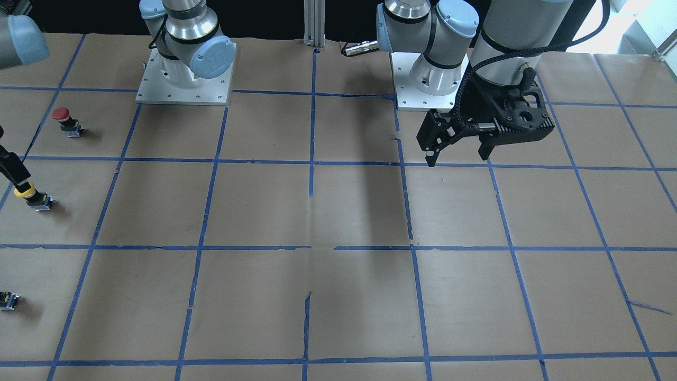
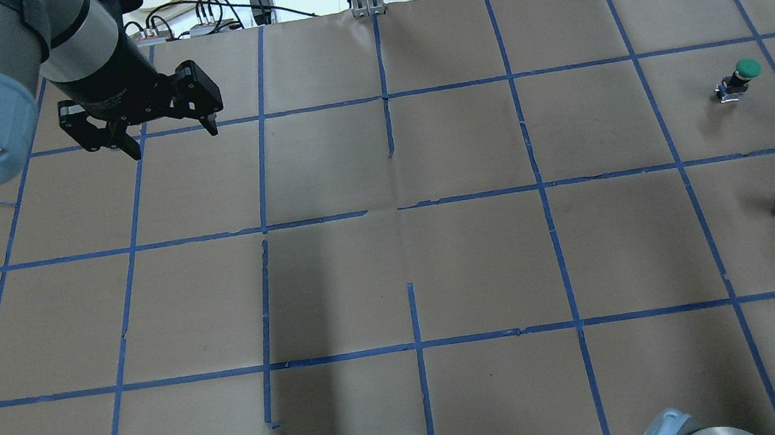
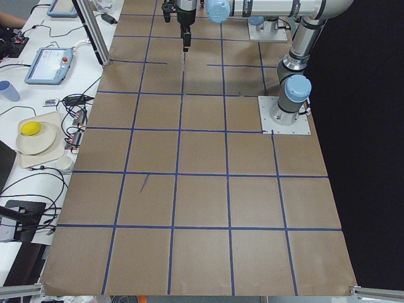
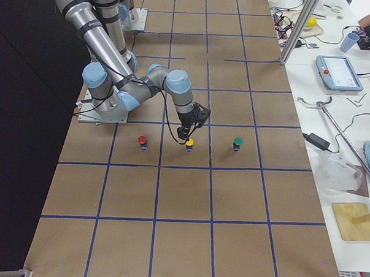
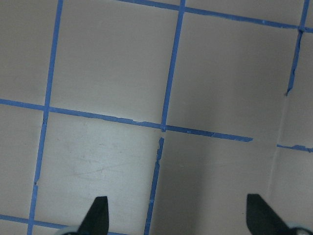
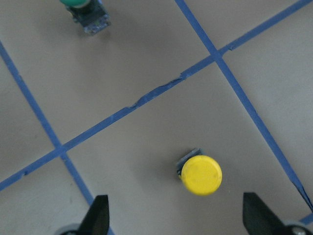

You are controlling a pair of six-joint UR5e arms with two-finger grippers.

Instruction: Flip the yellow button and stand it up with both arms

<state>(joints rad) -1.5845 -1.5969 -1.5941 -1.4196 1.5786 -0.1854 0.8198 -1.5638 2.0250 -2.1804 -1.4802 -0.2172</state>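
Yellow-capped push-button on black-and-grey body (image 6: 200,175): upright on the brown papered table (image 2: 480,265), below the right gripper (image 6: 173,215), jaws spread, empty. Left gripper (image 2: 173,141): spread, empty, well apart. Risk: button sits off-centre between the jaws; closing may topple it. Containers: pale plate (image 3: 44,144) on side bench (image 3: 19,107), holding a yellow lump (image 3: 30,129).

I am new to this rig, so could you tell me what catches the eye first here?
The yellow button stands cap-up on the table at the robot's right, with the right gripper open above it. A red button and a green button flank it in a row. The left gripper hangs open over the taped grid, far off on the robot's left.
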